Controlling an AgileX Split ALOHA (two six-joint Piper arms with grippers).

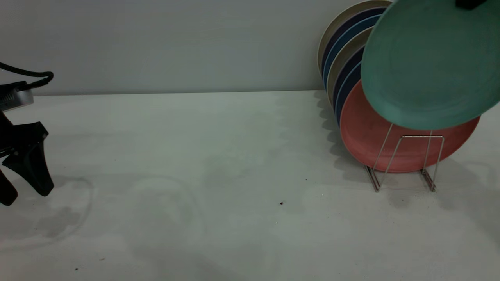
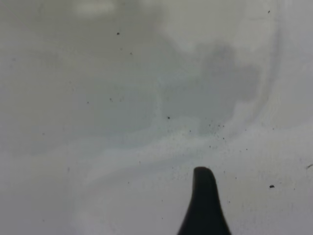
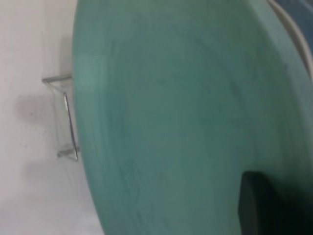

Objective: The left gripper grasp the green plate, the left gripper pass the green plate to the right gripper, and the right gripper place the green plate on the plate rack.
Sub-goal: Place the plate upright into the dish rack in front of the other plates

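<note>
Pale bench [image 1: 218, 164]: right hand [image 1: 470, 3] grips green plate [image 1: 429, 66] above rack [image 1: 402, 160]. Lower into front slot, clear pink plate [image 1: 367, 136]. Left hand [image 1: 23, 183] open, parked.

Black claws, silver trim

The left gripper [image 1: 21, 189] had matte black tapered wedge fingers, a silver block above and a black cable; the right gripper [image 1: 470, 4] showed only black.

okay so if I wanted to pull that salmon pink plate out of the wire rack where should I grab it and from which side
Judging by its pose, grip the salmon-pink plate at its exposed rim on the side towards the left gripper. It stands on edge in the thin silver wire plate rack, frontmost; the round teal-green plate hanging over it blocks the top.
</note>
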